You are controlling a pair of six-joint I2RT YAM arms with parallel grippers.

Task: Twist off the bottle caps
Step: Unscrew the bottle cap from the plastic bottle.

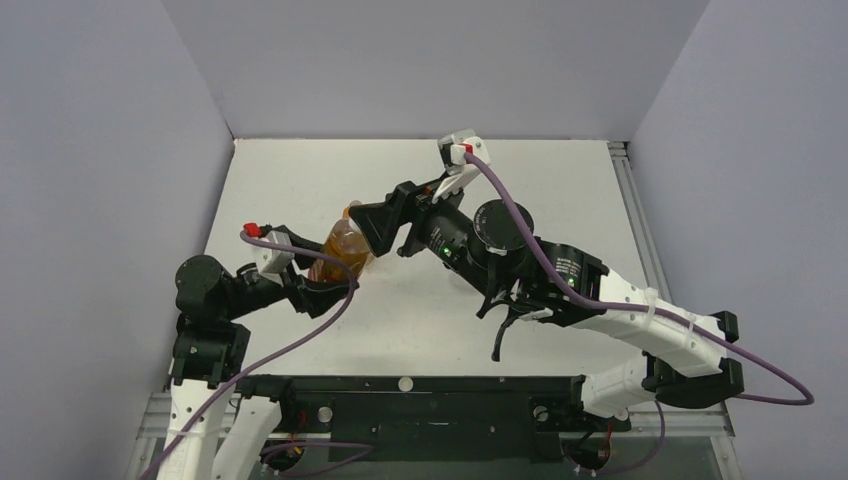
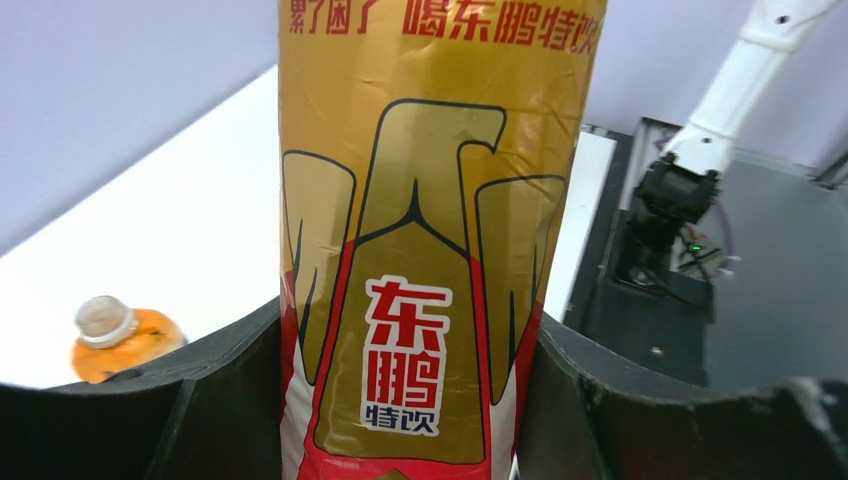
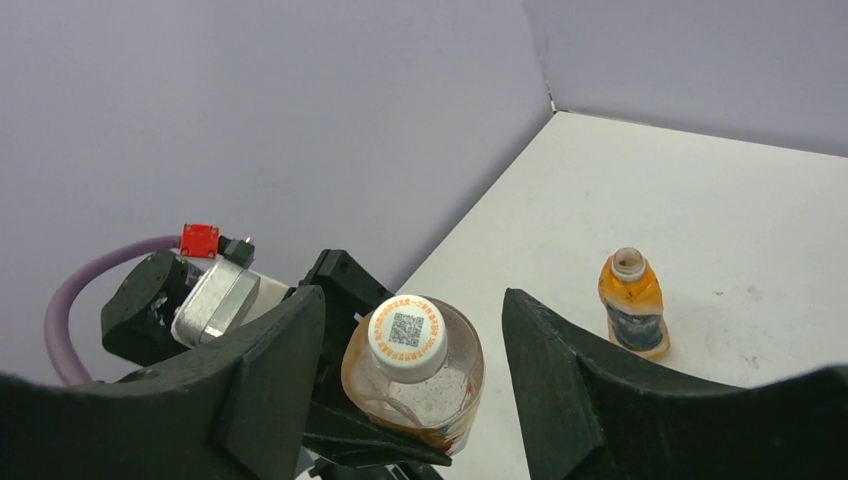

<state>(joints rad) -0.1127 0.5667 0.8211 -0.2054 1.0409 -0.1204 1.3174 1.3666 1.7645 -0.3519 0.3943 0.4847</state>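
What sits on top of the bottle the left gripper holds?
A white cap printed with a QR code, between the right gripper's open fingers, apparently untouched. The cap hides the bottle's neck.

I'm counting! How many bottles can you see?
2. One brownish bottle held in the left fingers, one orange bottle standing on the table. More may be hidden.
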